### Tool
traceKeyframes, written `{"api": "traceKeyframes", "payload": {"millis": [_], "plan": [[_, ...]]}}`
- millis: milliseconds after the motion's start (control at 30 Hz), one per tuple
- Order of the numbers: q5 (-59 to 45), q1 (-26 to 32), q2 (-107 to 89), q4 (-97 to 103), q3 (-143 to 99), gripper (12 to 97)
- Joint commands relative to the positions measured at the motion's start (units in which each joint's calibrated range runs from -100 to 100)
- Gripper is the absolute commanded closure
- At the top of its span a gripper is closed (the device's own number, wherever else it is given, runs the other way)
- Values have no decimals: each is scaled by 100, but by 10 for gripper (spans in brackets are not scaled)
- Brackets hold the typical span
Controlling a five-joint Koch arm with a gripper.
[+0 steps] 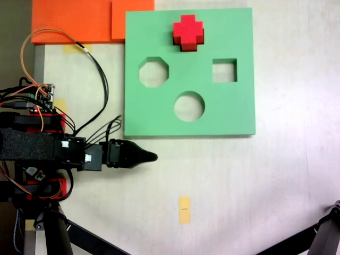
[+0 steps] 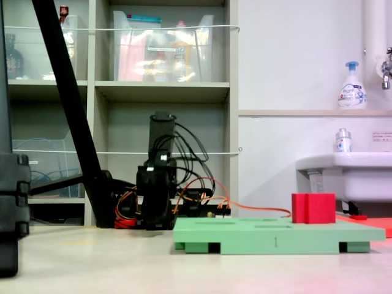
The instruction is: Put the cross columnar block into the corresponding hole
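Red foam marks the spot: the cross columnar block [image 1: 188, 32] stands upright on the green foam board [image 1: 154, 117] near its far edge in the top-down fixed view, and at the board's right end in the low side-on fixed view [image 2: 313, 208]. Its plus outline sits where a matching cutout would be, so the corresponding hole is covered; from the side the block rises well above the board's surface, and whether it is seated in the hole or only resting over it cannot be told. The octagonal cutout [image 1: 153, 72], square cutout [image 1: 224, 70] and round cutout [image 1: 189, 106] lie open.

Judging by this, the placing step looks done or nearly so; if anything remains, it would call for a press straight down on the block's top.

Well apart from the block, the arm lies folded low over the tabletop [image 1: 265, 180] at the left of the top-down view, its claw [image 1: 150, 156] pointing right, just off the board's near-left corner. The claw holds nothing; its jaws overlap into one dark tip, so how far open it is cannot be told.
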Motion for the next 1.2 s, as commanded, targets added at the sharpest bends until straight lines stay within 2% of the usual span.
{"api": "traceKeyframes", "payload": {"millis": [0,100,600,900,1167], "plan": [[-29,-34,-68,-876,-59,559],[-24,-39,-68,-1704,-59,577],[20,-215,-68,-1714,-59,584],[-10,-171,-68,-1675,-59,626],[-10,-49,-68,-1618,-59,626]]}}
